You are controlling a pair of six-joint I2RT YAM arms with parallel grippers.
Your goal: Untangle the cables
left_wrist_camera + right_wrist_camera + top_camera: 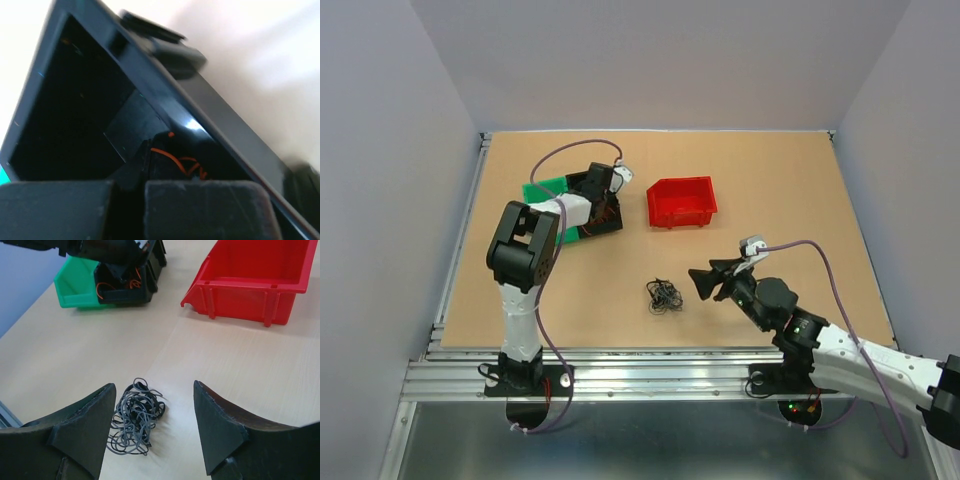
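Our right gripper (153, 385) hangs with its two black fingers wide apart, holding nothing. A small knot of thin dark grey cables (135, 422) lies on the light wooden table (235, 365), just in front of it. Our left gripper (128, 186) is pinched closed at a black plastic bin (75, 115), with thin orange cables (175, 160) right by its tips. We cannot tell if it holds them.

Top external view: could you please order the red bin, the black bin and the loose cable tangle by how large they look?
1. red bin, the largest.
2. black bin; the left arm covers part of it, so its full extent is unsure.
3. cable tangle, clearly the smallest.
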